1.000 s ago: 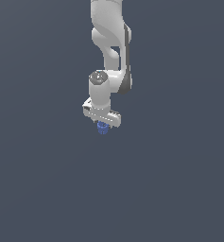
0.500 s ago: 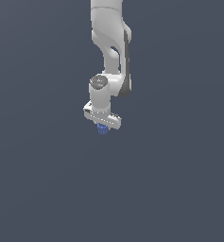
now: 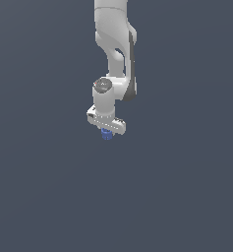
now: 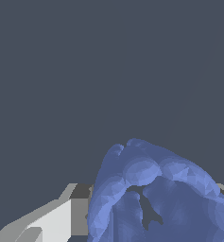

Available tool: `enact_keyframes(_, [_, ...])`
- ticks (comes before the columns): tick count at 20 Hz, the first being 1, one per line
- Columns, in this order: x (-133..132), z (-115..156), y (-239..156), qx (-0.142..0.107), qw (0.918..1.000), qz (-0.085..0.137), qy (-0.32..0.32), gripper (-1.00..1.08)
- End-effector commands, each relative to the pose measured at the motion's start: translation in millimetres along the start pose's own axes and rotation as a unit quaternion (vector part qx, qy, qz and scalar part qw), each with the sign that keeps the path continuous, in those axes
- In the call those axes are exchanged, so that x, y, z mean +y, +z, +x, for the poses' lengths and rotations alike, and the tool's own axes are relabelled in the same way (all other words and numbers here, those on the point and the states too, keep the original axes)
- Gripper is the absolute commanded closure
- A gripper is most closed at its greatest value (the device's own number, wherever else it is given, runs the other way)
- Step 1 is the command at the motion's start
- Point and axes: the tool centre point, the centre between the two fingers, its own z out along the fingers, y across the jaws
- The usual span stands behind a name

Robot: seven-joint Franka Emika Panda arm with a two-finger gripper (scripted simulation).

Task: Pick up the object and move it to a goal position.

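The object is a tiny blue ribbed piece [image 3: 106,135]. It sticks out just below my white gripper [image 3: 106,132], which hangs from the arm in the middle of the exterior view and is shut on it. In the wrist view the blue object [image 4: 156,194] fills much of the picture, held between my fingers; one light grey finger [image 4: 56,222] shows beside it. No goal marker shows in either view.
A plain dark grey-blue surface [image 3: 177,197] fills the background in both views. The white arm [image 3: 115,44] reaches up out of the exterior view above the gripper.
The arm and gripper have barely moved, with the blue object still held.
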Motion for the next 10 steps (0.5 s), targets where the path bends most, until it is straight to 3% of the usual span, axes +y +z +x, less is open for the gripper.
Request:
enact_keyframes(1, [0,1,-2,0.0,1.0,0.0,0.0,1.08])
enact_keyframes(10, [0,24,-29,0.0,1.0,0.0,0.0,1.08])
